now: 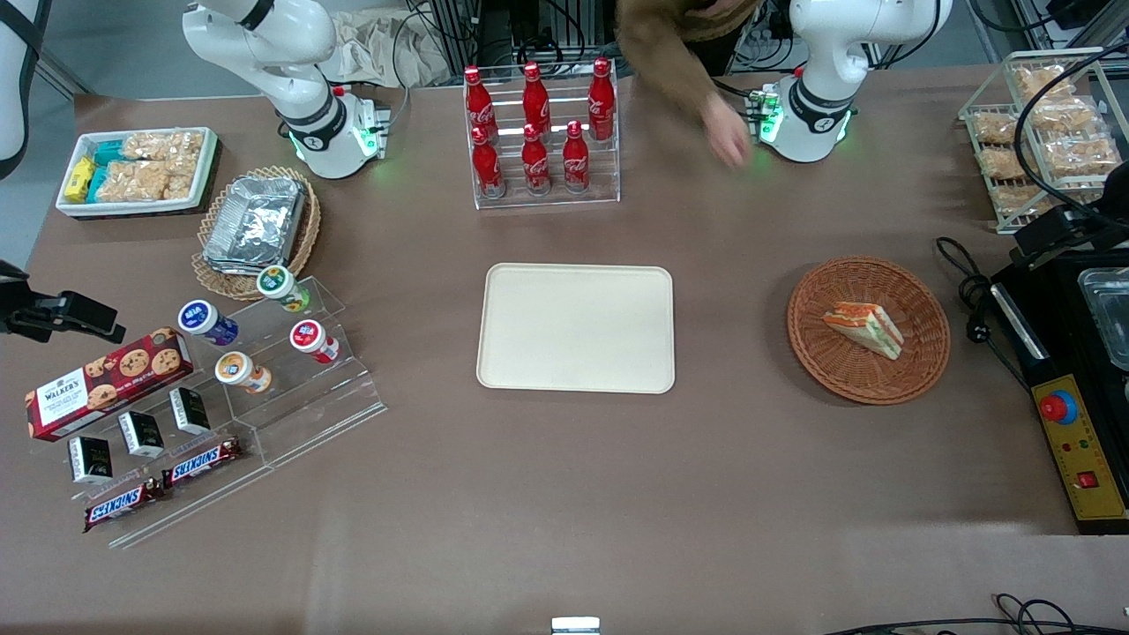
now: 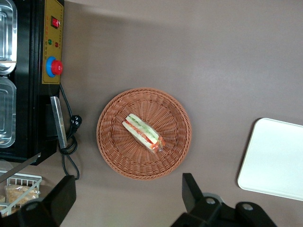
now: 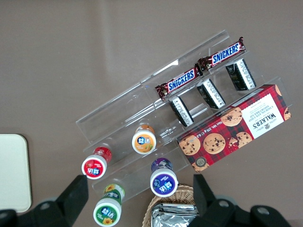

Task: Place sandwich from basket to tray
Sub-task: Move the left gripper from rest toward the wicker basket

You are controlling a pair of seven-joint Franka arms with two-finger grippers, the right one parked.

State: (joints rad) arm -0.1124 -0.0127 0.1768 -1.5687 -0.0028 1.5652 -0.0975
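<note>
One sandwich (image 1: pixel 864 328) lies in the middle of the basket (image 1: pixel 917 370), which sits on the bench (image 1: pixel 564 494) toward the working arm's end, well apart from the tray (image 1: pixel 575 327) at the bench's centre. The pincer (image 2: pixel 128 201) hangs high above the basket with its fingers (image 2: pixel 191 194) spread wide and nothing between them. By my reading the task has barely begun: this is the approach, with the grasp not yet made. The next move calls for a descent over the wedge, with the jaws turned to close across its narrow width. In the front view its long axis runs diagonally, the orange-red end pointing toward the tray and the paler end nearer the front camera.
</note>
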